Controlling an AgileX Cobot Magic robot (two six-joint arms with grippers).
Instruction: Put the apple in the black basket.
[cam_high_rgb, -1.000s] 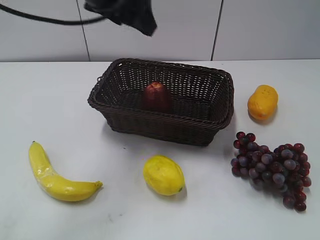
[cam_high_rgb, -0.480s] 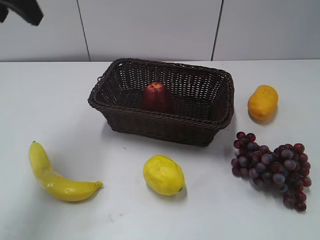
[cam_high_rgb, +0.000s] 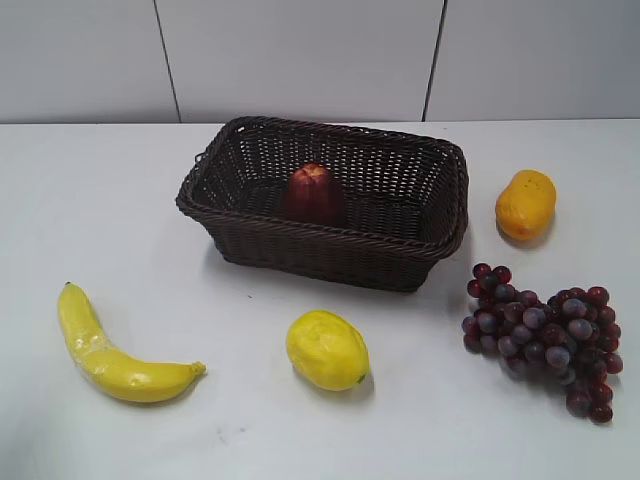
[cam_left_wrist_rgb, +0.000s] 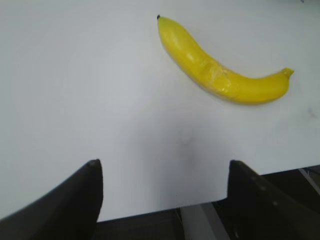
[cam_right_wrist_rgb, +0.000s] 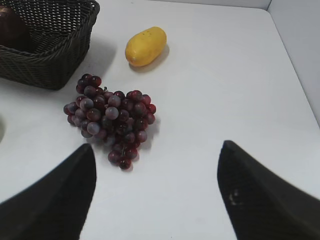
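The dark red apple (cam_high_rgb: 313, 193) sits upright inside the black wicker basket (cam_high_rgb: 440, 235) at the table's middle back. The right wrist view shows the basket's corner (cam_right_wrist_rgb: 60, 60) and a bit of the apple (cam_right_wrist_rgb: 11, 27) at the top left. My left gripper (cam_left_wrist_rgb: 162, 162) is open and empty above the table's front left edge, well away from the basket. My right gripper (cam_right_wrist_rgb: 156, 145) is open and empty over bare table to the near right of the basket. Neither gripper shows in the exterior view.
A banana (cam_high_rgb: 100, 350) lies front left, also in the left wrist view (cam_left_wrist_rgb: 220, 72). A lemon (cam_high_rgb: 327, 349) lies front centre. A grape cluster (cam_high_rgb: 545, 335) lies right, also in the right wrist view (cam_right_wrist_rgb: 111, 115). A yellow-orange fruit (cam_high_rgb: 525, 204) lies back right, in the right wrist view (cam_right_wrist_rgb: 145, 46).
The left arm, above the basket a second ago, swept left and out of the exterior view. The apple and the other fruits have not moved.
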